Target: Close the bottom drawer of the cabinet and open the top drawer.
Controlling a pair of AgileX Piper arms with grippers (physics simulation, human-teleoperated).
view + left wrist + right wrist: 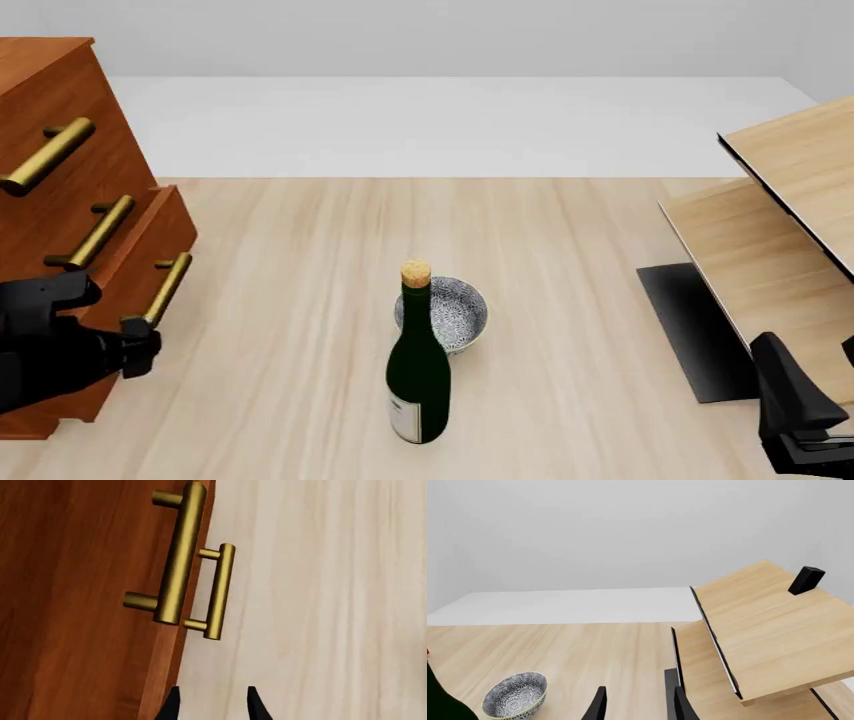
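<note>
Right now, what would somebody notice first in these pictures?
Probably the dark green wine bottle with its cork, standing mid-table just in front of a patterned bowl. Next, the reddish-brown cabinet at the left edge, its brass handles shining, with the black left arm low against it.

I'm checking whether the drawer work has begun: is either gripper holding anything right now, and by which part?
Nothing is held. The left gripper is open, short of the brass handles, with only table between its fingers. The right gripper is open over bare table.
</note>
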